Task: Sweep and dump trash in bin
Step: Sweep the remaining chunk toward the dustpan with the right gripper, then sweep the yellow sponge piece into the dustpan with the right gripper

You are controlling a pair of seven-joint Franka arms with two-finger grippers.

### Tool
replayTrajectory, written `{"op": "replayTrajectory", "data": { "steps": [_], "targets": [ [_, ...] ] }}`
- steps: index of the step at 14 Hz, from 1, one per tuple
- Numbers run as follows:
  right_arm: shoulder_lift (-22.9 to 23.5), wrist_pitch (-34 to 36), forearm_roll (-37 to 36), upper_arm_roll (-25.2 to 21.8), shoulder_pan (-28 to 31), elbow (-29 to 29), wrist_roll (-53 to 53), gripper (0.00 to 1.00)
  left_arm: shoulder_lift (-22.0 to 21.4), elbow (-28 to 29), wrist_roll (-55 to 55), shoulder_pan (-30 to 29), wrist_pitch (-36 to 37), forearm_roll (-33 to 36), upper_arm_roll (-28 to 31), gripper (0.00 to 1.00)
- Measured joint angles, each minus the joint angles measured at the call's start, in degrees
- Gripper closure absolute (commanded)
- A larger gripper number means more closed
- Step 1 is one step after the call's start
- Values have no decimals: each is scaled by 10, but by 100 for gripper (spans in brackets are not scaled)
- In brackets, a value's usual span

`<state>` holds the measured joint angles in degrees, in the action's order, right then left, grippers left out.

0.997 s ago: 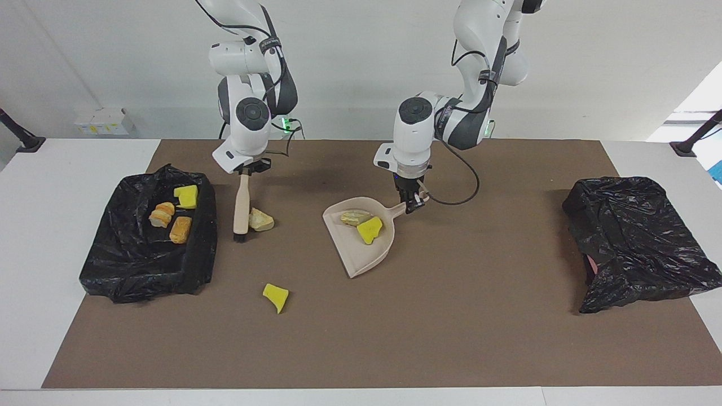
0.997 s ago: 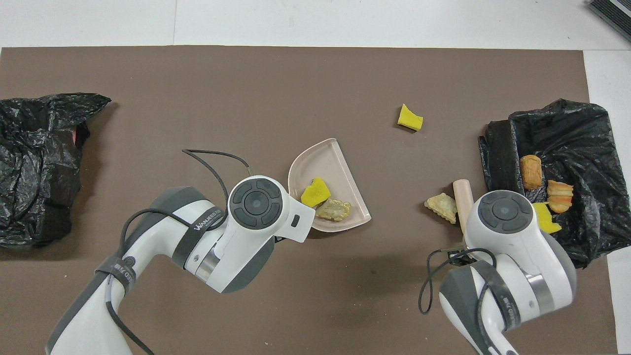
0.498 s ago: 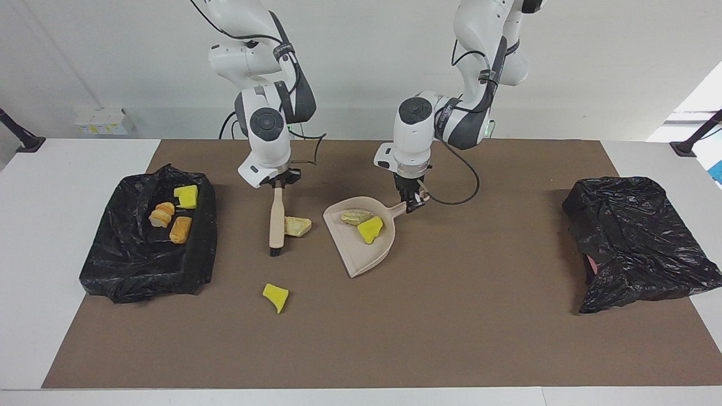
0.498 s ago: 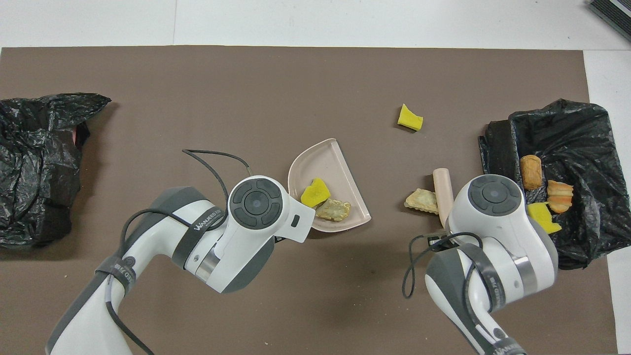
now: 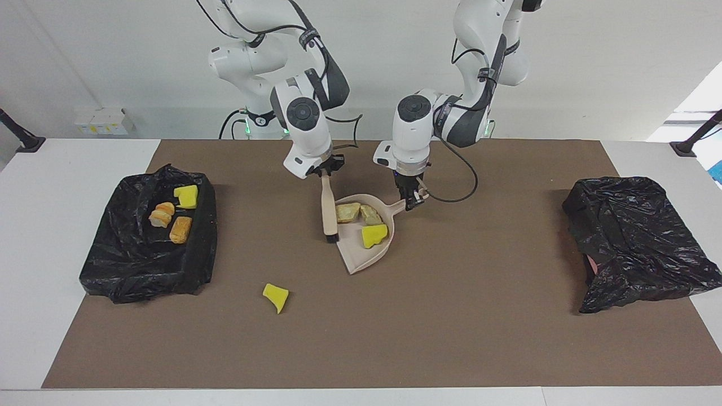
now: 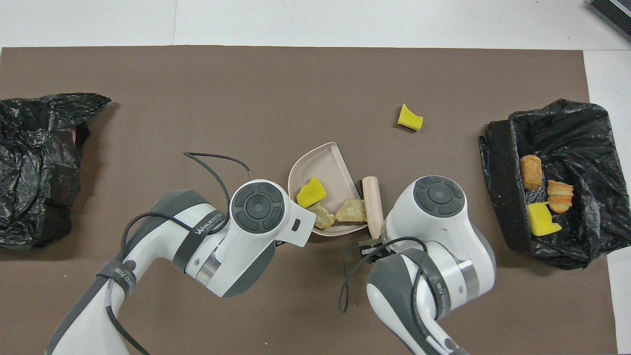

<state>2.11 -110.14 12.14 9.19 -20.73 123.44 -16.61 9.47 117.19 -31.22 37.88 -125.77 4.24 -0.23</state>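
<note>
At the left of the facing view sits my open black bin (image 5: pixel 148 248), holding a yellow sponge chunk (image 5: pixel 186 195) and two orange-brown rolls (image 5: pixel 162 214) (image 5: pixel 181 229). Lower centre-left in that frame, a lone yellow sponge piece (image 5: pixel 276 296) lies on the brown mat (image 5: pixel 395 338), apart from everything else. Just left of the frame's centre, my right claw (image 5: pixel 326 172) is clamped on the top of the brush (image 5: pixel 329 211), which hangs upright with its black bristles down on the mat at the open mouth of the dustpan (image 5: pixel 361 256). In the centre of the frame the pink dustpan holds three pieces of trash: two beige stone-like lumps (image 5: pixel 347 212) (image 5: pixel 370 215) side by side and a yellow sponge chunk (image 5: pixel 374 235) below them in the picture. The beige lump nearest the brush lies just beside it. To the right, my left claw (image 5: pixel 413 198) is closed on the dustpan's handle. At the right edge of the frame lies a crumpled black bag (image 5: pixel 637 242).
</note>
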Motion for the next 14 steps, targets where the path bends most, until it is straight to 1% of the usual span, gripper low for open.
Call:
{"op": "replayTrajectory", "data": {
  "steps": [2, 5, 8, 10, 14],
  "targets": [
    [12, 32, -11, 0, -7, -42, 0, 100, -1, 3, 0, 0, -4, 0, 1, 100],
    [40, 76, -93, -3, -6, -111, 3, 100, -1, 4, 0, 0, -6, 0, 1, 100],
    [61, 81, -161, -6, -1, -134, 24, 100, -1, 4, 0, -1, -10, 0, 6, 100],
    [77, 79, -202, -9, 26, -149, 35, 100, -1, 4, 0, -4, -10, 0, 11, 100],
    [133, 76, -283, -12, 104, -217, 100, 100, -1, 4, 8, -9, -10, 0, 13, 100]
  ]
}}
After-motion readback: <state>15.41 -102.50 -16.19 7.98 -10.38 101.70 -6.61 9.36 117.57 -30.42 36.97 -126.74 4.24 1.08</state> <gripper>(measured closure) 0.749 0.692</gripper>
